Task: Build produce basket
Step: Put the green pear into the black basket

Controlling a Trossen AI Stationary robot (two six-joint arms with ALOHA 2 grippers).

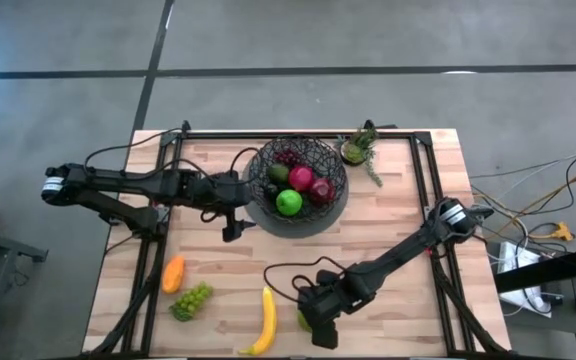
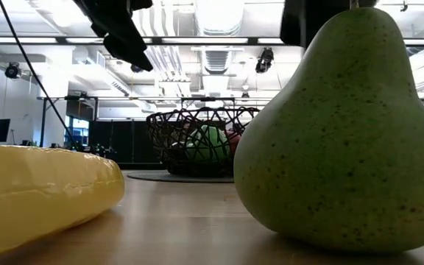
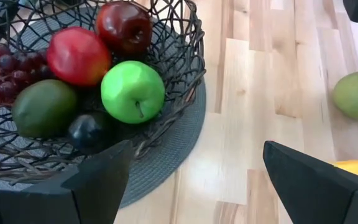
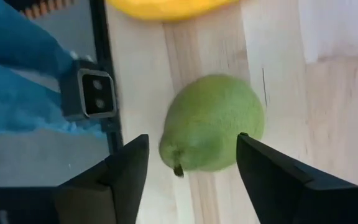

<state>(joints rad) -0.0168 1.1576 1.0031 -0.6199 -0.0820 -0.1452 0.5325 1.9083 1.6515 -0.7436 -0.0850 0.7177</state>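
The dark wire basket rests on a grey mat and holds two red apples, a green apple, purple grapes and an avocado. My left gripper hangs open just left of the basket, empty. My right gripper is open near the table's near edge, over a green pear; its fingers stand on either side of the pear without plainly touching it. The pear shows its narrow end upward in the low view. A yellow banana, green grapes and an orange piece lie on the table.
A leafy plant sprig sits at the far edge, right of the basket. Black cables trail over the wood near the right arm. A small camera block stands at the near edge beside the pear. Bare wood lies between the basket and the near fruits.
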